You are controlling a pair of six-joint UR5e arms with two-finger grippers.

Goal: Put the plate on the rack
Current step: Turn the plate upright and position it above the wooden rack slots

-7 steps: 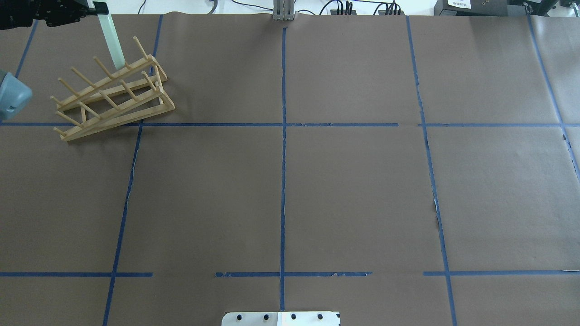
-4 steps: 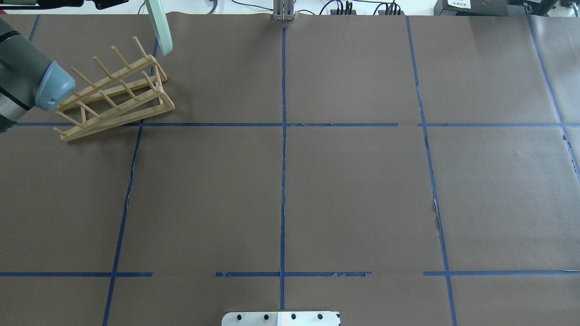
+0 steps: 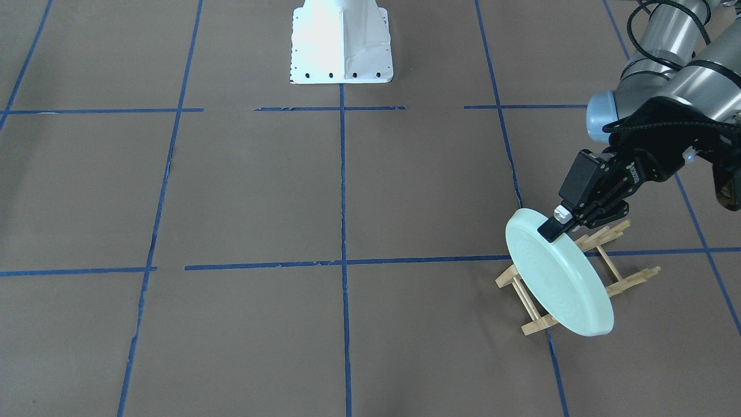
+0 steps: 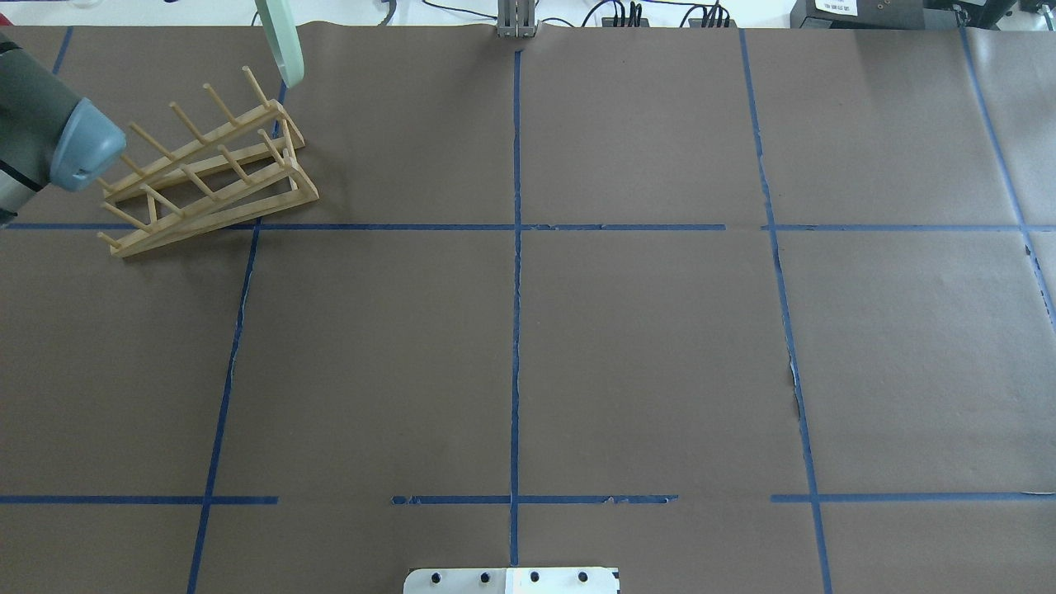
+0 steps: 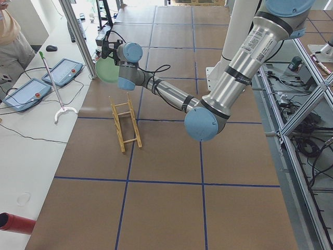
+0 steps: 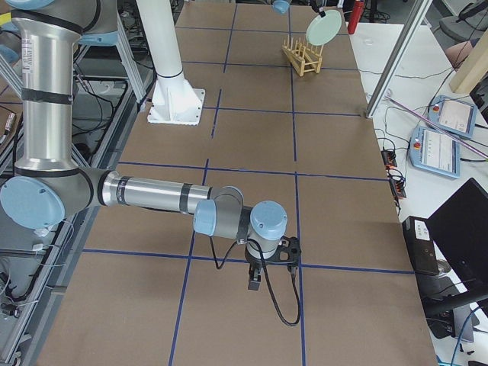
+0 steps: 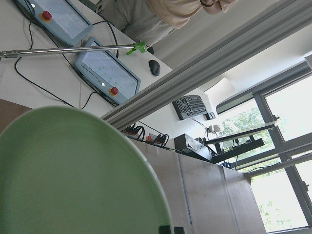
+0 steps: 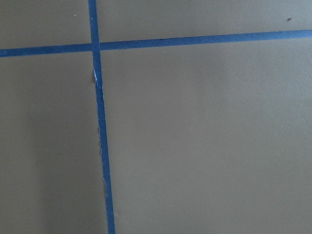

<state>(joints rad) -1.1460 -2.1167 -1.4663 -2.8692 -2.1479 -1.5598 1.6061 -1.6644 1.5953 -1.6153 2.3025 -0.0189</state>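
**Left claw clamped on the plate's rim, rack below it**

The left claw (image 3: 556, 225) is closed down narrow on the thick rim of the plate (image 3: 557, 279). One dark finger lies across the plate's ringed face and the other is hidden behind the rim. The plate hangs from that single edge grip, tilted, with most of the disc sloping down and away from the fingers. In the left wrist view the pale green face (image 7: 73, 170) fills the lower left, and the dark fingertips (image 7: 170, 229) just show at the bottom edge.

The rack (image 3: 634, 278) stands on the table (image 3: 347, 191) beneath the claw, with its pegs pointing up. From the table's left end the plate (image 5: 107, 70) rides well above the rack (image 5: 126, 125), and nothing shows it touching a peg. In the overhead view only the plate's lower edge (image 4: 282, 49) shows, just past the rack's far end (image 4: 206, 165).

The right claw (image 6: 255, 278) hangs low over bare table at the other end, well apart from the plate (image 6: 324, 27) and rack (image 6: 303, 57). I cannot tell whether its fingers are parted or together. Its wrist view shows only brown paper crossed by blue tape (image 8: 100, 122).
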